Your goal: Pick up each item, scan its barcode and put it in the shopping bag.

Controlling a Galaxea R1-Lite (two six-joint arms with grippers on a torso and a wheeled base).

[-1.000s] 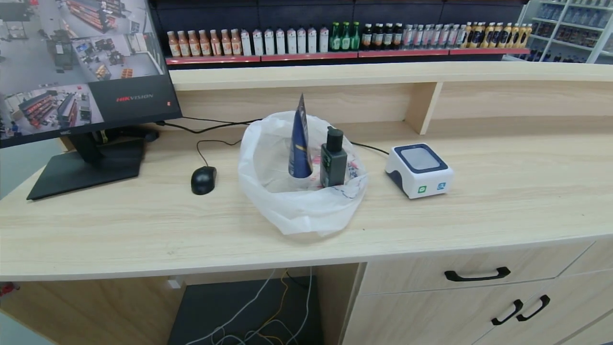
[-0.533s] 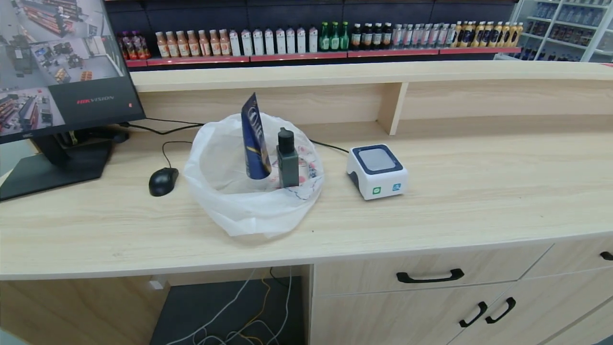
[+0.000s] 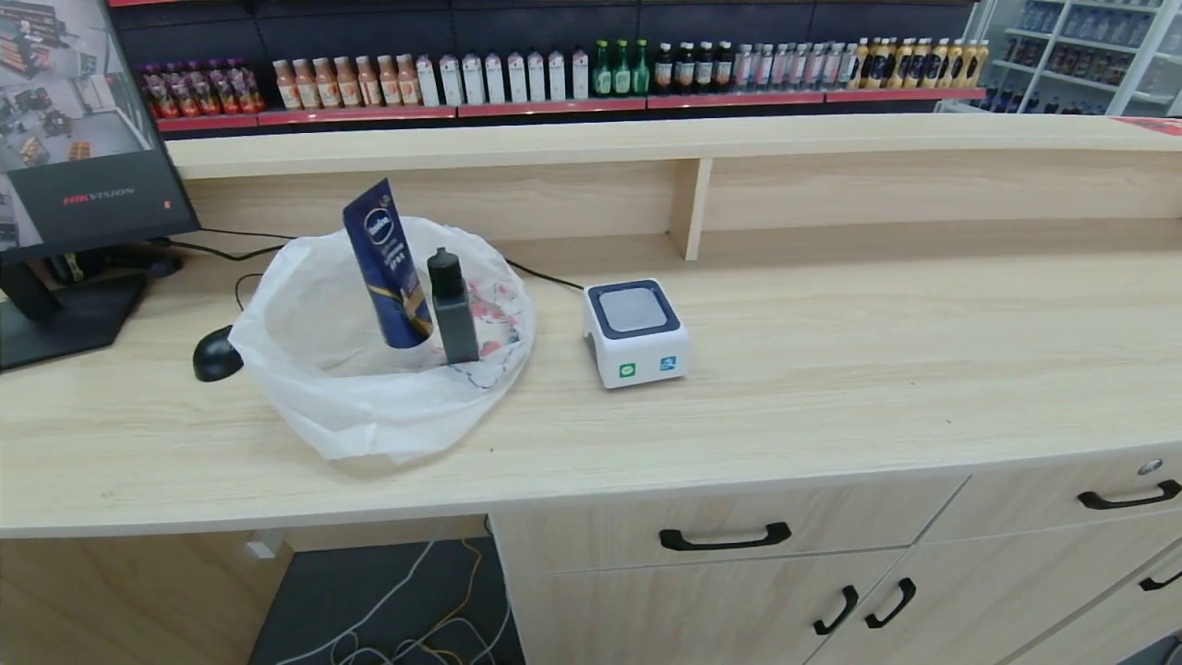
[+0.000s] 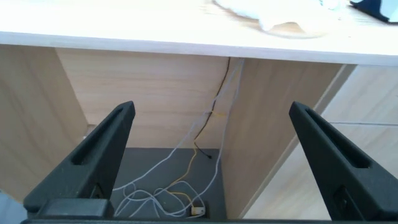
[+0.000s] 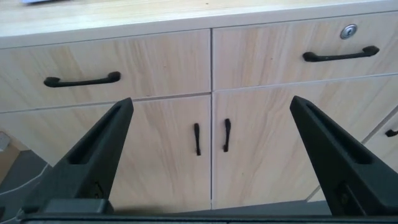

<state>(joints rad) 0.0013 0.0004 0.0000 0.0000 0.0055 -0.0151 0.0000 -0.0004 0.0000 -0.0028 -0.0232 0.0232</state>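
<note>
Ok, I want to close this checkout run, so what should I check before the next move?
1. Blue tube inside the shopping bag: ok.
2. Dark bottle upright in the bag beside it: ok.
3. Barcode scanner on the counter, window uncovered: ok.
4. Left gripper open, empty: ok.
5. Right gripper open, empty: ok.
6. Both barcodes scanned: cannot tell.

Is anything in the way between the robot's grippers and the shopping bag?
Yes. The left gripper and right gripper are held at about the height of the countertop, facing its front, so the countertop's edge lies between them and the shopping bag on top.
</note>
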